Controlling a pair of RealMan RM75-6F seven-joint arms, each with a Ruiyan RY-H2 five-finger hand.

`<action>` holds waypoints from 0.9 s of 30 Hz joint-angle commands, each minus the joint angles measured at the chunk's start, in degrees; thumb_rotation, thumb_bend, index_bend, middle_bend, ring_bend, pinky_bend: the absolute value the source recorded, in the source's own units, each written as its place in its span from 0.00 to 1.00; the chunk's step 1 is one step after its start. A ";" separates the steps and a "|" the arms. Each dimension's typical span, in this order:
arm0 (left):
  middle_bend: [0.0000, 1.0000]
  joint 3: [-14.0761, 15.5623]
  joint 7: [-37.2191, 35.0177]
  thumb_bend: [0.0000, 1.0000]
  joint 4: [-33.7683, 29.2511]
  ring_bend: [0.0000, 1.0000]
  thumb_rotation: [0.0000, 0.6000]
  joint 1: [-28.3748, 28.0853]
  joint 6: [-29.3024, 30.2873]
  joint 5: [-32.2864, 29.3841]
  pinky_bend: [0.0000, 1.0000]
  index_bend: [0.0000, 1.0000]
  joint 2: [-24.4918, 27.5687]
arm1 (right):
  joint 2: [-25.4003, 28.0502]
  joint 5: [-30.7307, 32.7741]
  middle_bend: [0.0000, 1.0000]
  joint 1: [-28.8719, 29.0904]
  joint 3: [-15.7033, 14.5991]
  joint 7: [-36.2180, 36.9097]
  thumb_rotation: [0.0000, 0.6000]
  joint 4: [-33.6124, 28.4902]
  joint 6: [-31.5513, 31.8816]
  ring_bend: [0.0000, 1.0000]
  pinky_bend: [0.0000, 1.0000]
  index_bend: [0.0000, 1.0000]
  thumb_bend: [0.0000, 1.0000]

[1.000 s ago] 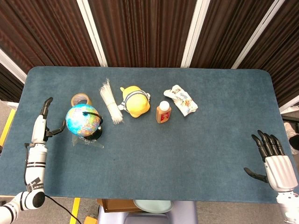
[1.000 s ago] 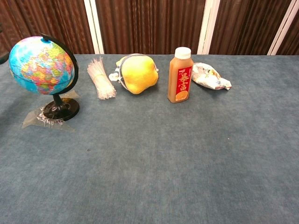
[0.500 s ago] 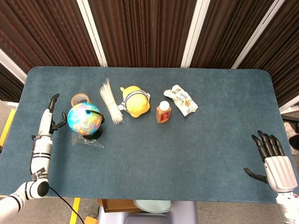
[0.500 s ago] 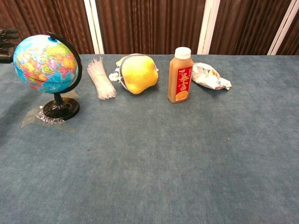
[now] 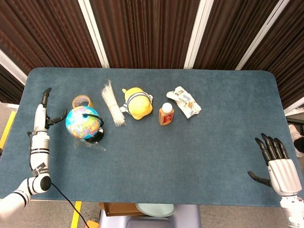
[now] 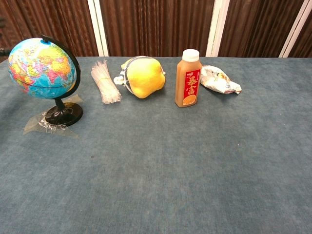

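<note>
A small blue globe (image 5: 83, 123) on a black stand sits at the table's left, over a scrap of clear plastic (image 5: 91, 143). In the chest view the globe (image 6: 41, 68) stands upright at the far left. My left hand (image 5: 42, 118) is just left of the globe, fingers stretched out and apart, thumb pointing at the globe; I cannot tell whether it touches. It holds nothing. My right hand (image 5: 277, 164) rests open near the table's front right corner, far from every object.
Behind the globe lies a tape roll (image 5: 81, 100). To the right, in a row: a bundle of clear sticks (image 5: 112, 103), a yellow plush (image 5: 137, 103), an orange juice bottle (image 5: 166, 114) standing upright, and a crumpled snack packet (image 5: 186, 101).
My left hand went in toward the globe, then drew back to the left. The globe shifted slightly right and came back. The right hand has stayed put.
</note>
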 commanded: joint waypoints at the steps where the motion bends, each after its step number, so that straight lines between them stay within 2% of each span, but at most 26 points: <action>1: 0.00 -0.77 -1.50 0.35 0.53 0.00 1.00 0.61 1.88 0.43 0.00 0.00 0.29 | -0.03 -0.15 0.00 0.03 -0.09 -0.08 1.00 -0.02 -0.05 0.00 0.00 0.00 0.18; 4: 0.00 -0.81 -2.60 0.35 -1.60 0.00 1.00 1.84 3.71 1.17 0.00 0.00 1.83 | 0.00 -0.45 0.00 -0.01 -0.20 0.01 1.00 -0.07 0.08 0.00 0.00 0.00 0.18; 6: 0.00 -0.25 -4.21 0.35 -5.15 0.00 1.00 3.48 5.12 2.26 0.00 0.00 3.60 | 0.08 -0.59 0.00 -0.09 -0.22 0.24 1.00 -0.09 0.32 0.00 0.00 0.00 0.18; 11: 0.00 3.21 -7.66 0.34 -17.49 0.00 1.00 8.54 8.90 7.26 0.00 0.00 9.84 | 0.11 -0.84 0.00 -0.09 -0.34 0.40 1.00 -0.08 0.33 0.00 0.00 0.00 0.18; 15: 0.00 6.92 -5.10 0.27 -22.73 0.00 0.78 10.40 10.02 10.90 0.00 0.00 12.63 | 0.06 -1.39 0.00 0.00 -0.69 0.66 1.00 -0.01 0.13 0.00 0.00 0.00 0.18; 18: 0.00 9.35 -3.63 0.28 -26.22 0.00 0.75 10.85 9.11 12.85 0.00 0.00 14.47 | 0.15 -1.85 0.00 -0.04 -0.85 0.88 1.00 0.04 0.35 0.00 0.00 0.00 0.18; 19: 0.00 9.66 -3.39 0.28 -26.96 0.00 0.75 11.00 9.45 13.28 0.00 0.00 14.65 | 0.19 -1.86 0.00 -0.07 -0.86 1.04 1.00 0.03 0.42 0.00 0.00 0.00 0.18; 24: 0.00 10.39 0.47 0.28 -27.11 0.00 0.97 11.32 12.22 14.21 0.00 0.00 12.81 | 0.59 -2.05 0.00 -0.19 -0.88 2.42 1.00 0.03 0.88 0.00 0.00 0.00 0.18; 27: 0.00 10.47 1.48 0.28 -26.78 0.00 0.99 11.16 12.21 14.06 0.00 0.00 12.39 | 0.63 -2.15 0.00 -0.22 -0.91 2.50 1.00 0.05 0.98 0.00 0.00 0.00 0.18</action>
